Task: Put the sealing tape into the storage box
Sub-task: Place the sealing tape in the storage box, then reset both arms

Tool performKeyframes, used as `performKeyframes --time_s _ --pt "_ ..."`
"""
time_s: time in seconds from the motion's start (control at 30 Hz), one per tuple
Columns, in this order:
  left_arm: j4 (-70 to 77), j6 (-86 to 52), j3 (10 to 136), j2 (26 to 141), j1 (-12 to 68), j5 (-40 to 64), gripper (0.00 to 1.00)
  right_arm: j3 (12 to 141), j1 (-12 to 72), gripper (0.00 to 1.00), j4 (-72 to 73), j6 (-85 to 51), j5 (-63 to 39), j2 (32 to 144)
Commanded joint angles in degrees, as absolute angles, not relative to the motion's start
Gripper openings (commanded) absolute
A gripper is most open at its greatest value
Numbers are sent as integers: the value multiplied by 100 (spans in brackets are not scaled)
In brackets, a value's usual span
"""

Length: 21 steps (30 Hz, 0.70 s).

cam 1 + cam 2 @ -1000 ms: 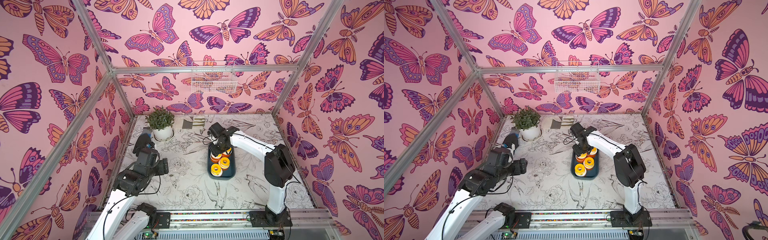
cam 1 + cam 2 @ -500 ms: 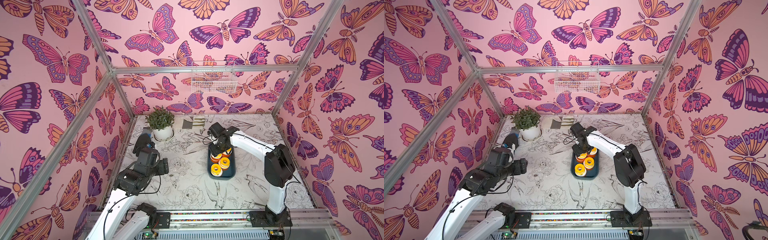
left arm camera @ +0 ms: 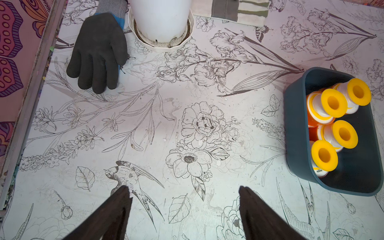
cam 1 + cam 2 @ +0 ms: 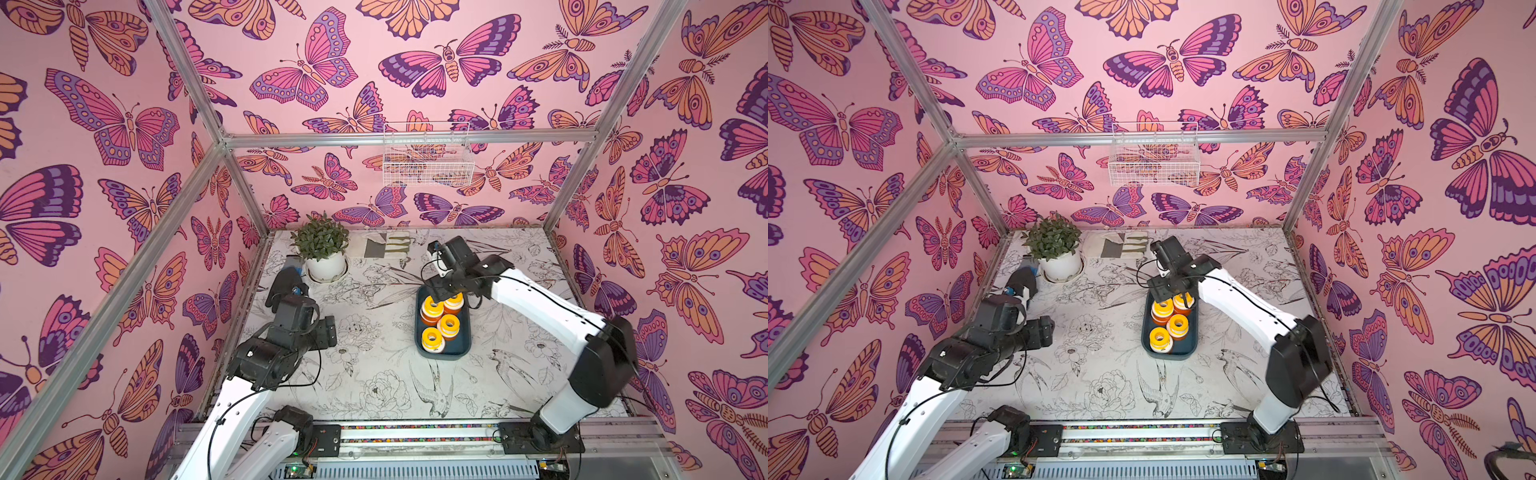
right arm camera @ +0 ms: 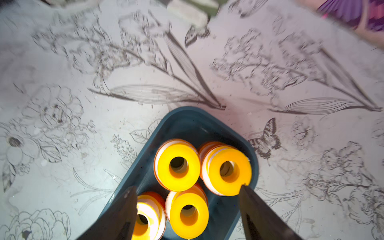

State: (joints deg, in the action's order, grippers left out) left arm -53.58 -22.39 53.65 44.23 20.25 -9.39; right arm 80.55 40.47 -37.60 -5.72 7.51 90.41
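Four stacks of sealing tape (image 5: 176,165) sit between and just beyond the right gripper's (image 5: 186,187) wide-spread jaws, none of them pinched. They are yellow flanged spools with centre holes, wound with white tape, and orange spools lie under them. All stand upright inside the dark teal storage box (image 5: 182,122). The left gripper (image 3: 183,187), jaws likewise spread and holding nothing, hovers over the floral-printed tabletop (image 3: 187,93), with the box well off to one side.

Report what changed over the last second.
The right gripper rose and opened wider. The right gripper stays open above the far end of the storage box, gripping no roll. The sealing tape rolls lie in the box as before. The left gripper stays open, well apart from the box.
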Motion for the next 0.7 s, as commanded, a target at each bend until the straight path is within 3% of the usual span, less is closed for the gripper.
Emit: performKeyframes --time_s 0.0,0.2,0.33,0.5,0.67 --pt "-5211 -2433 5510 4295 1986 -1035 88 7386 3968 85 -2838 -737 1468 8156" --pt "-4095 -2836 5373 4039 1986 -959 92 5558 3536 92 -1312 -802 2238 6431" --pt "-2547 -2504 4256 3793 1989 -1140 93 4293 2928 94 -567 -1005 2514 5358" --pt "-336 -1655 2603 3664 1984 -2072 93 3120 2407 94 -174 -1200 3401 4469" --pt "1635 -544 1514 4043 1969 -2577 94 2323 2223 95 539 -930 4013 4184"
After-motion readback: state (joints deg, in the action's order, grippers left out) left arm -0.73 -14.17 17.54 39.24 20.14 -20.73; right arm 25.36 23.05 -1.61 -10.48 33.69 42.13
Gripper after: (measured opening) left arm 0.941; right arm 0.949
